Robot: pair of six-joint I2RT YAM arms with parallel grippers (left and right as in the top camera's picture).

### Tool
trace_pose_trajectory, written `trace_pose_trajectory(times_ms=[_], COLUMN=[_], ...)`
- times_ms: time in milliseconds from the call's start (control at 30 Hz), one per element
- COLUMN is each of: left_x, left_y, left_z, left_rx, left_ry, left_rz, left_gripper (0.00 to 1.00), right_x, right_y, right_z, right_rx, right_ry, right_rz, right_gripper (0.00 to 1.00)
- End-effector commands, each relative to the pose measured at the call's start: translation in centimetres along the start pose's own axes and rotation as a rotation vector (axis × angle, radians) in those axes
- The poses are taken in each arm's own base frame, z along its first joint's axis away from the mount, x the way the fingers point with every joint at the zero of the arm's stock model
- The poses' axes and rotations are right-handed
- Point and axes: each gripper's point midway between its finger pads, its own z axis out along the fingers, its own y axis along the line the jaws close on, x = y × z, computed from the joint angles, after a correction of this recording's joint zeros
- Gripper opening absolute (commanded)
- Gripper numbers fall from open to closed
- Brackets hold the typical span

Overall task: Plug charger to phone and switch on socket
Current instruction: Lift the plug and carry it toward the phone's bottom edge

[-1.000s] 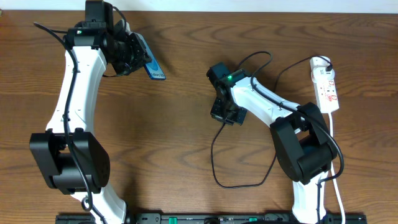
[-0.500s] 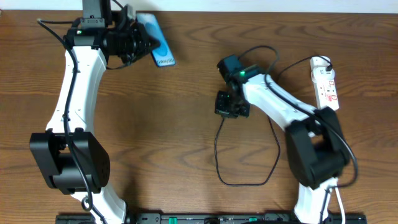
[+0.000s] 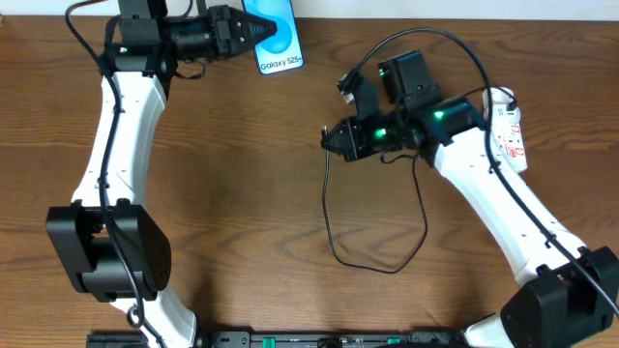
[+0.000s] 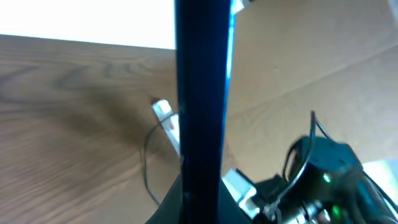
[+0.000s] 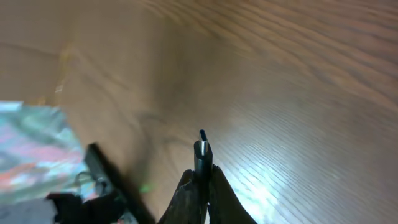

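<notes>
My left gripper [image 3: 235, 32] is shut on the phone [image 3: 273, 39] and holds it raised at the far edge of the table, its blue "Galaxy S25+" screen facing up in the overhead view. In the left wrist view the phone [image 4: 202, 93] shows edge-on as a dark vertical bar. My right gripper [image 3: 332, 141] is shut on the charger connector [image 5: 201, 152], whose tip points away from the jaws over the wood. The black charger cable [image 3: 372, 259] loops down onto the table. The white socket [image 3: 508, 130] lies at the far right, partly behind my right arm.
The socket's thick white cord [image 3: 514, 188] runs down the right side. A black rail [image 3: 309, 338] lines the front edge of the wooden table [image 3: 242, 193]. The right arm [image 4: 323, 186] shows in the left wrist view.
My left gripper has lifted the phone farther back and right, turning its screen up. My right gripper has risen and swung, carrying the connector left with the cable trailing.
</notes>
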Motion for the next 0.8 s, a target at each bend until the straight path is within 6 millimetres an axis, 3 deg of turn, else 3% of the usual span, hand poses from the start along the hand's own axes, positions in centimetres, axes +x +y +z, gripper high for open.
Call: trace_pose_trajectory(times_ms=[0,167,333,433,767], left_x=[0.2,0.3,-0.4,-0.7,1.4], left_y=[-2.9,-4.1,-5.6,-6.0,-8.3], left_z=[-0.7,-0.8,-0.9,-0.9,1.9], left_rx=[0.076,0.139,0.188,0.194,0.264], left_ry=[0.022,0.048,0.054,0.051,0.143], left_rz=[0.02,0.036,0.045,0.017,0.017], left_gripper=[0.07,0.07,0.07,0.07,0.07], right_x=[-0.9,-1.5,-1.5,-2.6,-3.8], right_y=[1.7,1.7,2.2,2.7,2.8], right_z=[-1.6,-3.4,-3.0,-2.7,-2.6], right_rx=[-0.192,-0.31,-0.424,-0.518,-0.545], right_ry=[-0.035,-0.078,-0.076,-0.116,-0.128], right_rz=[-0.124,-0.182,-0.207,-0.28,-0.228], right_gripper=[0.01,0.01,0.01,0.01,0.01])
